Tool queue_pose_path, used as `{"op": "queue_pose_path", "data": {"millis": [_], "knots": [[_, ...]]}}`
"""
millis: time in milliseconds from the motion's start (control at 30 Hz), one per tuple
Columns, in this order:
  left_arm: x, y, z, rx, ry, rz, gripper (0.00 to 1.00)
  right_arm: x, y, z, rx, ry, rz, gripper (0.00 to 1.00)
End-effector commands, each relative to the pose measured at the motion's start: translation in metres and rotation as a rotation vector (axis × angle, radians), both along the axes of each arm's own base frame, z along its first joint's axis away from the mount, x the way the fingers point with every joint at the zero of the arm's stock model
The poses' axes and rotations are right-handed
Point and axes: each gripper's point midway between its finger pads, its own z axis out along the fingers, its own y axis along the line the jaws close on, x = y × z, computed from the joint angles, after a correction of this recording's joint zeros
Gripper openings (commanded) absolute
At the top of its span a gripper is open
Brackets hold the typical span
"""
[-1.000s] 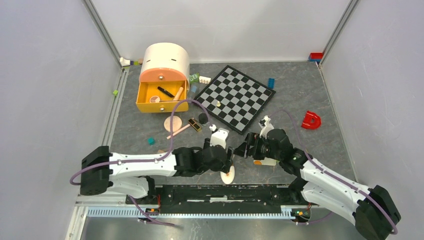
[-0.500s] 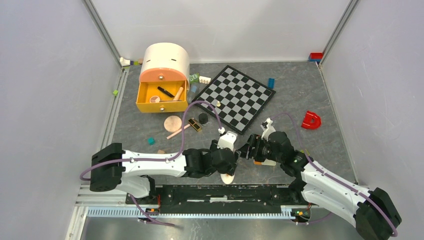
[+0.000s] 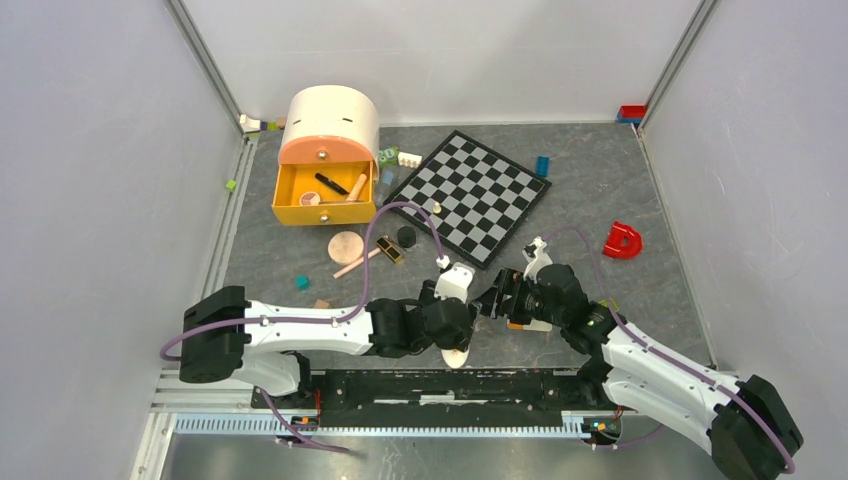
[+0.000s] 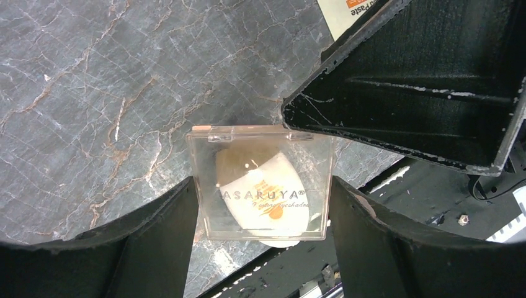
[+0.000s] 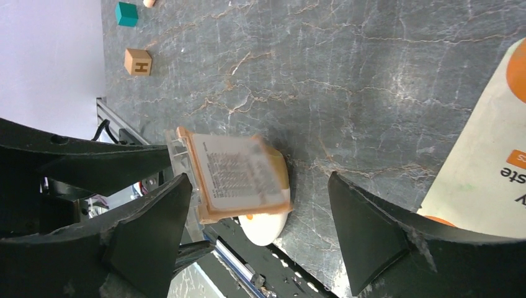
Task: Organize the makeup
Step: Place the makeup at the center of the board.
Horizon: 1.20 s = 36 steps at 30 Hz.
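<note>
A clear-lidded eyeshadow palette (image 4: 263, 186) sits between the fingers of my left gripper (image 4: 263, 214), which press on both its sides. It hangs tilted just above the table's near edge, label side showing in the right wrist view (image 5: 239, 180). A cream oval (image 5: 263, 228) lies under it. My right gripper (image 5: 259, 189) faces the palette with its jaws wide and nothing touching them. The white-orange sachet (image 3: 530, 323) lies under the right wrist. A peach compact (image 3: 346, 245), a brush (image 3: 358, 263) and a small palette (image 3: 390, 250) lie near the yellow drawer (image 3: 285, 205).
The open drawer holds a black pencil (image 3: 331, 184) and a brush handle. A chessboard (image 3: 470, 195) lies at the back centre, with a red D-shaped piece (image 3: 622, 240) to its right. A teal cube (image 5: 126, 13) and a wooden lettered cube (image 5: 138, 61) sit left of the grippers.
My left gripper has hardly moved, still over the cream oval. The right gripper shifted slightly; little has changed in the last half second.
</note>
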Motion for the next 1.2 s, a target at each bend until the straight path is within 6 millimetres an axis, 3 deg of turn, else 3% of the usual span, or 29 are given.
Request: {"op": "queue_pose_path", "data": {"millis": [0,333,467,667,1167], "knots": [[0.022,-0.008,0.034,-0.082,-0.114,0.073,0.64,-0.004,-0.006,-0.003,-0.055,-0.01,0.022,0.91],[0.028,0.0,0.025,-0.039,-0.13,0.103,0.65,0.009,-0.027,0.003,-0.183,-0.064,-0.051,0.94],[0.031,0.005,0.02,-0.01,-0.13,0.126,0.65,0.02,-0.05,0.004,-0.28,-0.093,-0.15,0.96],[0.036,0.035,0.022,0.051,-0.141,0.24,0.64,0.033,-0.079,0.016,-0.402,-0.154,-0.255,0.97],[0.004,0.098,0.019,0.196,0.027,0.299,0.65,0.036,-0.079,0.013,-0.425,-0.159,-0.248,0.97]]}}
